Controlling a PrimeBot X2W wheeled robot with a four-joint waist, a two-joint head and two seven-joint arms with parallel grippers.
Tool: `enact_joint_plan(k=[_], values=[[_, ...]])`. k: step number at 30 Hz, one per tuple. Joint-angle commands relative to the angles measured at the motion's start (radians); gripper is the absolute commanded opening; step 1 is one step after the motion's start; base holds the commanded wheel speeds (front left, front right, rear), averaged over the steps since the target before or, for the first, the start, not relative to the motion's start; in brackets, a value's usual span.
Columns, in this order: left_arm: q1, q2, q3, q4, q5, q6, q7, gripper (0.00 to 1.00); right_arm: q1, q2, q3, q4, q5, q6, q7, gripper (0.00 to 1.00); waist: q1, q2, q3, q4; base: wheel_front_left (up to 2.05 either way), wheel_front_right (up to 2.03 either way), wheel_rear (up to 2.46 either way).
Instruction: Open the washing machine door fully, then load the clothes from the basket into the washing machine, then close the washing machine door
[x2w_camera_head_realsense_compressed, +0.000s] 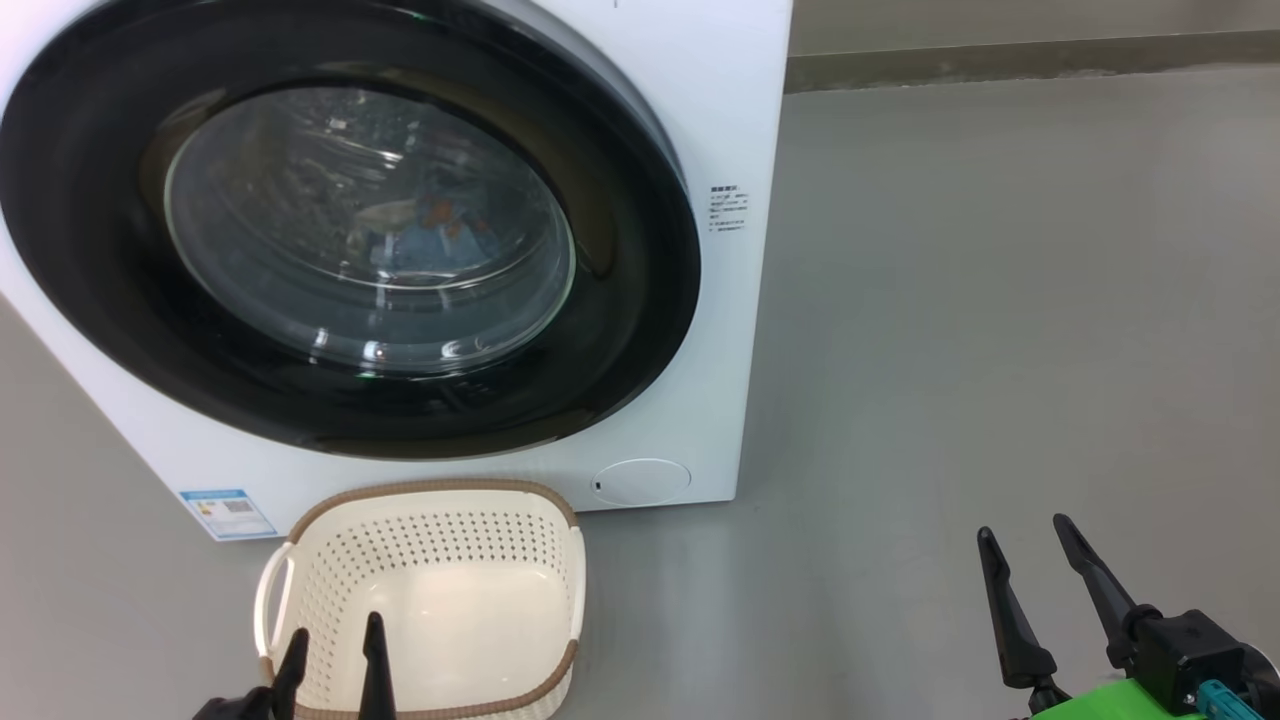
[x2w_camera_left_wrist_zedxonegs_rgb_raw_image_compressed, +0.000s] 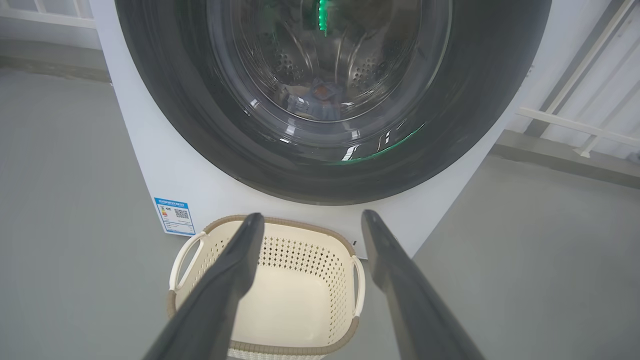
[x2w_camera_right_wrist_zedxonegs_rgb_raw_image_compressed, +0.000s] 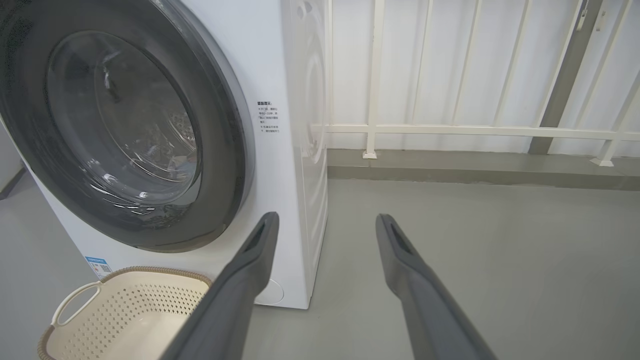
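A: How far along does the robot look?

B: Near the end, by all signs. The washing machine door (x2w_camera_head_realsense_compressed: 370, 230) lies flat against the front of the washing machine (x2w_camera_head_realsense_compressed: 745, 120). The basket (x2w_camera_head_realsense_compressed: 430, 490), on the floor (x2w_camera_head_realsense_compressed: 1000, 300) just in front of it, holds nothing. The clothes (x2w_camera_head_realsense_compressed: 425, 230) show as a blue and orange heap behind the glass, low in the drum.

A: So all 3 steps are done?

B: Opening and loading appear finished. The door seems shut, though these frames cannot tell whether its latch has caught. A firm press on the black ring (x2w_camera_head_realsense_compressed: 640, 300) may be all that is left.

A: And the tools?

B: In the head view the left gripper (x2w_camera_head_realsense_compressed: 337, 630) hangs above the basket's near side. The right gripper (x2w_camera_head_realsense_compressed: 1024, 530) hovers over bare floor, well to the right of the machine. Each has its 2 fingers spread apart and carries nothing.

A: What does each camera add?

B: The left wrist view looks straight through the glass, showing the perforated steel drum (x2w_camera_left_wrist_zedxonegs_rgb_raw_image_compressed: 370, 70) and a green glint (x2w_camera_left_wrist_zedxonegs_rgb_raw_image_compressed: 390, 145) on the ring. The right wrist view takes the machine at an angle. It shows the side panel (x2w_camera_right_wrist_zedxonegs_rgb_raw_image_compressed: 307, 125), a white railing (x2w_camera_right_wrist_zedxonegs_rgb_raw_image_compressed: 450, 131) behind it, and the door edge sitting close to the front. The head view has the small round flap (x2w_camera_head_realsense_compressed: 640, 481) and the blue sticker (x2w_camera_head_realsense_compressed: 228, 512) beneath the door.
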Motion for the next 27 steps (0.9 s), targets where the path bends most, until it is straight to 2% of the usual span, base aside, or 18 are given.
enact_joint_plan(k=[1, 3, 4, 5, 12, 16, 20, 27], values=[[-0.014, 0.011, 0.041, -0.021, 0.012, 0.005, -0.007, 1.00, -0.030, -0.006, 0.031, -0.022, -0.008, -0.006, -0.005, 1.00, 0.0000, 0.0000, 0.003, 0.010, 0.00, 0.00, 0.00], [-0.014, 0.011, 0.043, -0.022, 0.014, 0.000, -0.007, 1.00, -0.033, -0.005, 0.034, -0.022, -0.008, -0.006, -0.005, 1.00, 0.0000, 0.0000, 0.004, 0.018, 0.00, 0.00, 0.00], [-0.015, 0.011, 0.044, -0.023, 0.016, -0.003, -0.007, 0.00, -0.034, -0.005, 0.035, -0.022, -0.008, -0.006, -0.005, 0.00, 0.0000, 0.0000, 0.005, 0.021, 0.00, 0.00, 0.00], [0.000, -0.001, 0.009, 0.003, 0.007, -0.002, 0.000, 0.00, 0.001, 0.002, 0.010, 0.004, 0.001, 0.000, 0.000, 0.00, 0.0000, 0.0000, 0.004, 0.017, 0.00, 0.00, 0.00], [0.006, -0.009, 0.009, 0.041, -0.022, -0.005, 0.010, 0.00, 0.004, 0.008, 0.012, 0.054, 0.035, 0.001, 0.009, 0.00, 0.0002, 0.0000, 0.004, 0.017, 0.00, 0.00, 0.00], [0.002, -0.008, 0.016, 0.038, -0.063, -0.010, 0.022, 0.00, -0.001, 0.008, 0.009, 0.056, 0.083, 0.001, 0.021, 0.00, 0.0023, 0.0000, 0.002, 0.015, 0.00, 0.00, 0.00], [-0.002, -0.008, 0.023, 0.036, -0.103, -0.014, 0.034, 0.00, -0.006, 0.009, 0.008, 0.060, 0.131, 0.000, 0.033, 0.00, 0.0002, 0.0000, 0.004, 0.013, 0.00, 0.00, 0.00], [-0.012, -0.007, 0.036, 0.032, -0.174, -0.022, 0.054, 0.00, -0.017, 0.009, 0.004, 0.067, 0.215, 0.000, 0.054, 0.00, 0.0000, 0.0000, 0.005, 0.011, 0.00, 0.00, 0.00]])
